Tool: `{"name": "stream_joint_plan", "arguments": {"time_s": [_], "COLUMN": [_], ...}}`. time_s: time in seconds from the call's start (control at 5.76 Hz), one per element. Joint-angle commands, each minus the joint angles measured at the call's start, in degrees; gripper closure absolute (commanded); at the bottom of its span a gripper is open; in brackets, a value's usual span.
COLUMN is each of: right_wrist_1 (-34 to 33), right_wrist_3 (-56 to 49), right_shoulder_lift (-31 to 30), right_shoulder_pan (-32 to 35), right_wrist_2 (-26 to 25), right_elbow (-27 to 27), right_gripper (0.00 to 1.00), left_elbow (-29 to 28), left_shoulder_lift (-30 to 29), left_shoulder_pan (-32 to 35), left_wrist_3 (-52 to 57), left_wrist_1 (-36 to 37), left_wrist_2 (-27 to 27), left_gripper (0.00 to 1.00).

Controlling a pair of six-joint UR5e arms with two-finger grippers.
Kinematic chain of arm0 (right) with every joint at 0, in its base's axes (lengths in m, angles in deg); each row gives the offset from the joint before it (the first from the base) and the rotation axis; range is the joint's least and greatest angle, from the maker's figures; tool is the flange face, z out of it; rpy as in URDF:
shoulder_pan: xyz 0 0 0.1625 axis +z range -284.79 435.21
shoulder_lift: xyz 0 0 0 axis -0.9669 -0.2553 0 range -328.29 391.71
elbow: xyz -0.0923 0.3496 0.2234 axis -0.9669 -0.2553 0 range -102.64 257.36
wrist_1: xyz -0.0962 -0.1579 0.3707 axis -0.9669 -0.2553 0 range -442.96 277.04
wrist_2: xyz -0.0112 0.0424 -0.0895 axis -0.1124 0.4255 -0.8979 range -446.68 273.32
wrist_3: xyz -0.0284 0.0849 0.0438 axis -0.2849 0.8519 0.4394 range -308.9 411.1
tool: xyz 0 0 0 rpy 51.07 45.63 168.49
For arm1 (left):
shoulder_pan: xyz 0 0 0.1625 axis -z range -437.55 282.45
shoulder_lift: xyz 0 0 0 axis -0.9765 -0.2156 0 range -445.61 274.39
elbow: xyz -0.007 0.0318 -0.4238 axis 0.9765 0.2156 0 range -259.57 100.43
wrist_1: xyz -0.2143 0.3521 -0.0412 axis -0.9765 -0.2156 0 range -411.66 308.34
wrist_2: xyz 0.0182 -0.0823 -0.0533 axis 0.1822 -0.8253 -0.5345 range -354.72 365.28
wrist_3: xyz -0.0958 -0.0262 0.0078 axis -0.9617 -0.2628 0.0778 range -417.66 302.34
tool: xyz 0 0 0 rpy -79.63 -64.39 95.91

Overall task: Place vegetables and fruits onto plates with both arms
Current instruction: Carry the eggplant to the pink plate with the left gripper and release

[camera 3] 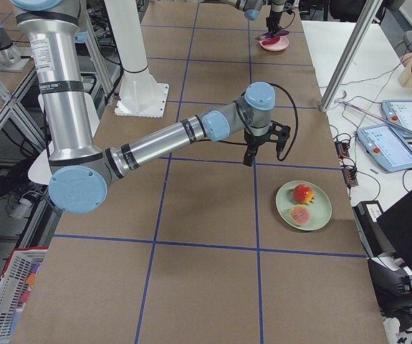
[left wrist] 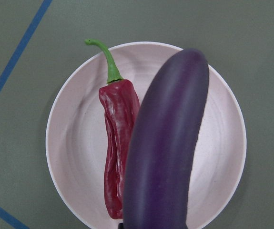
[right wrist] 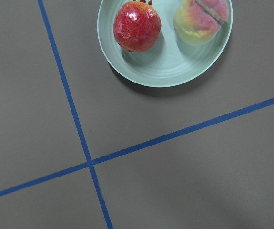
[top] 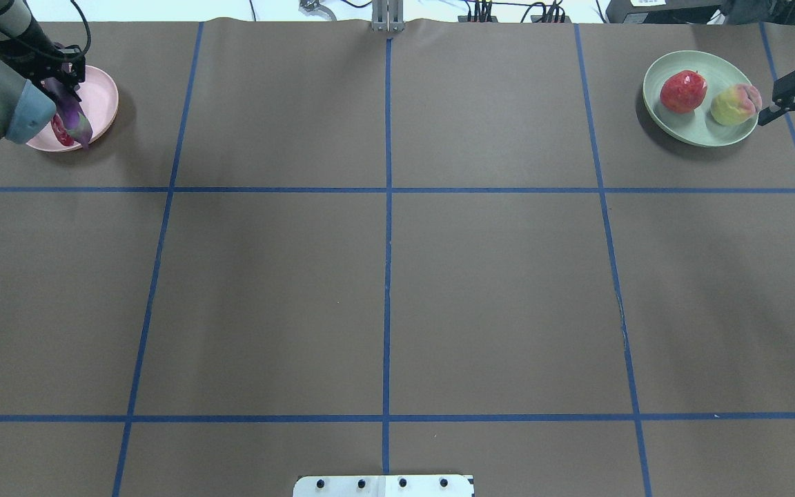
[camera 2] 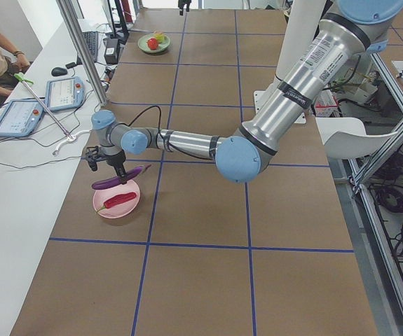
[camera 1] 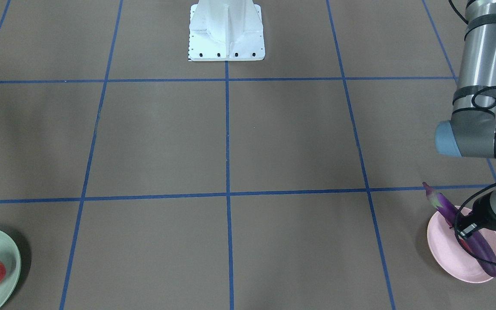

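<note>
My left gripper (camera 2: 115, 166) is shut on the long purple eggplant (left wrist: 165, 152) and holds it tilted just above the pink plate (left wrist: 75, 143). The red chili (left wrist: 117, 143) lies in that plate under the eggplant. In the overhead view the eggplant (top: 74, 116) hangs over the plate (top: 104, 96) at the far left. The mint green plate (top: 687, 124) at the far right holds the pomegranate (top: 682, 91) and the peach (top: 734, 105). My right gripper (top: 794, 128) is open and empty, raised just beside that plate.
The white pedestal (camera 1: 226, 34) stands at the robot's side of the table. Blue tape lines cross the brown table. An operators' desk with tablets (camera 2: 19, 115) and a metal post (camera 2: 82, 49) stand past the far edge.
</note>
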Motion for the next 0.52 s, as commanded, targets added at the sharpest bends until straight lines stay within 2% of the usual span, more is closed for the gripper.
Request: {"name": "stream_joint_plan", "arguments": {"time_s": [0.0,0.17,0.35], "right_wrist_1": [0.09,0.09,0.26], "right_wrist_3": [0.00,0.00,0.00], "right_shoulder_lift": [-0.08,0.10,0.10], "right_shoulder_pan": [0.00,-0.09,-0.09], "right_wrist_2": [-0.03,-0.29,-0.46], "right_elbow": [0.13,-0.13,0.04], "right_gripper": [0.00,0.00,0.00], "left_elbow": [-7.44,-8.53,-8.19], "left_shoulder_lift": [-2.48,-2.49,-2.49], "left_shoulder_pan": [-0.16,-0.16,-0.16], "left_wrist_3": [-0.05,-0.05,0.12], "left_wrist_1": [-6.32,-8.03,-8.13], "left_wrist_2": [0.00,-0.09,-1.05], "left_gripper": [0.68,0.01,0.00]}}
